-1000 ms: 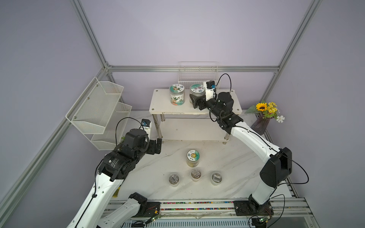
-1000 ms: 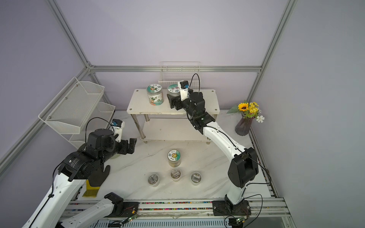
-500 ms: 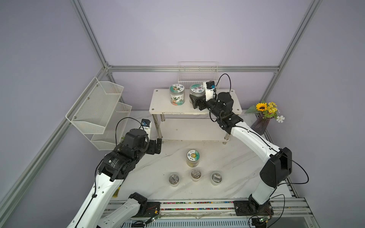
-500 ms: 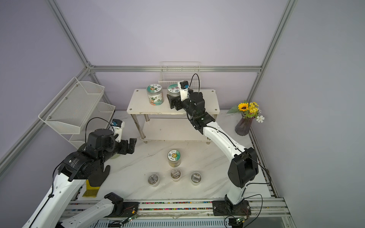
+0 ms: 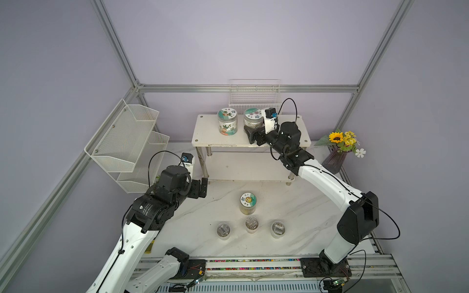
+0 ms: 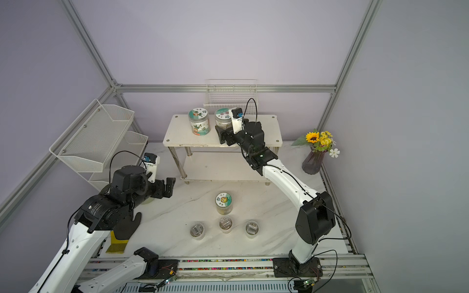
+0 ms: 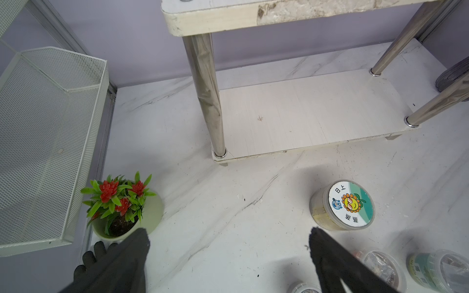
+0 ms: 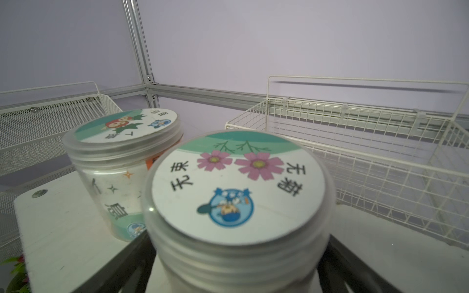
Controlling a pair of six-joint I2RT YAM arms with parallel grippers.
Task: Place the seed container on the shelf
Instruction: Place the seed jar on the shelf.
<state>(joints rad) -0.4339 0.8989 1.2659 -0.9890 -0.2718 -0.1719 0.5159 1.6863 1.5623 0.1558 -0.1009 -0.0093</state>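
Left arm unmoved since a second ago, judging by both top views. Reaches over the shelf (image 5: 208, 132) with the right gripper (image 5: 253, 133), jaws spread wide on either side of the pink-flower seed jar (image 8: 238, 182), released, not clamped. Leaves that jar upright on the top board, just beside the red-fruit seed jar (image 5: 227, 121). Hovers the left gripper (image 7: 228, 232) above the marble table (image 5: 193, 228), jaws wide and empty, near the sunflower seed jar (image 5: 248, 203), upright in front of the shelf, with three small clear cups (image 5: 251, 224) just nearer the arm bases
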